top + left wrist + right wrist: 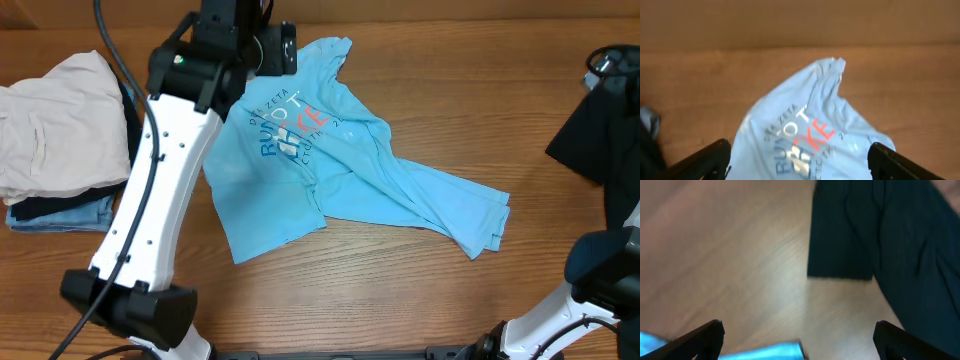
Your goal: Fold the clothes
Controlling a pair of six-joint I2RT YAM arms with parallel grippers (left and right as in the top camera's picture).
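The sky-blue T-shirt [350, 170] lies crumpled and partly spread at the table's middle, its white and red-orange lettering facing up. My left gripper [274, 48] hovers over the shirt's far upper part. In the left wrist view it is open [799, 150] and empty, with the lettered chest [805, 135] between and below its fingers. My right gripper [799, 327] is open and empty above bare wood. An edge of the blue shirt [775, 351] shows at the bottom of the right wrist view.
A cream-beige garment [50, 120] sits on a stack of dark and denim clothes [60, 212] at the left edge. A plain black garment [600, 120] lies at the far right and also shows in the right wrist view [890, 230]. The left arm [150, 200] crosses the front left.
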